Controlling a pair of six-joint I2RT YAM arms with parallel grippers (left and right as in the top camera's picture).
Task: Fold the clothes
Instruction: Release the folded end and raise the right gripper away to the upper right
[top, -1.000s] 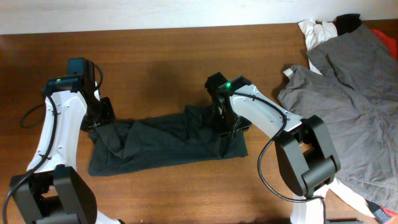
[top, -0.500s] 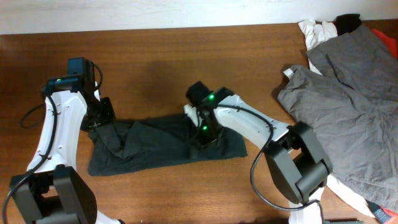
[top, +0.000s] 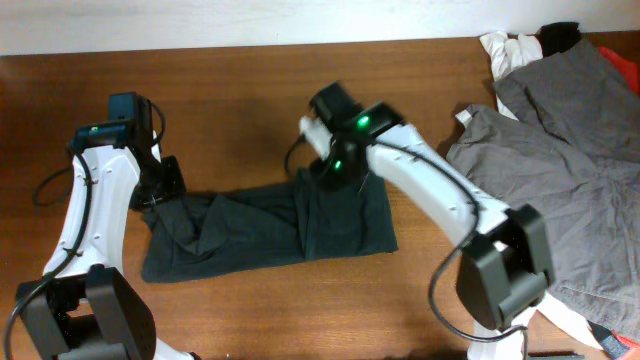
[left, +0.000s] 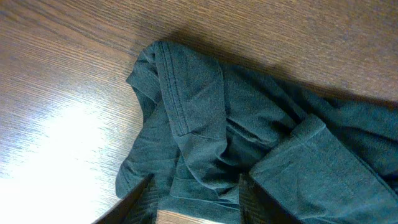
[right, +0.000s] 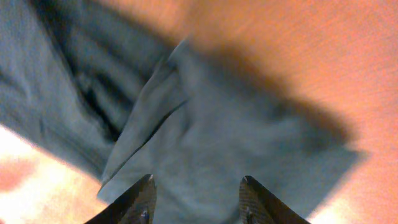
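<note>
A dark green garment (top: 250, 225) lies in a long strip across the table's middle; its right part lies flat, with a fold edge near its centre. My left gripper (top: 160, 198) sits at the garment's left upper corner. In the left wrist view its fingers (left: 196, 202) are open, with rumpled cloth (left: 199, 118) between and ahead of them. My right gripper (top: 335, 170) hovers over the garment's far edge, right of centre. In the blurred right wrist view its fingers (right: 198, 199) are open and empty above the flat cloth (right: 236, 149).
A pile of grey clothes (top: 560, 150) covers the table's right side, with a white cloth (top: 505, 50), a black item (top: 560, 36) and something red (top: 625, 55) at the back right. Bare wooden table (top: 250, 110) lies behind the garment.
My right gripper slid left across the garment's right part, then lifted and moved back to its far edge. That part now lies flatter. The left arm has not moved.
</note>
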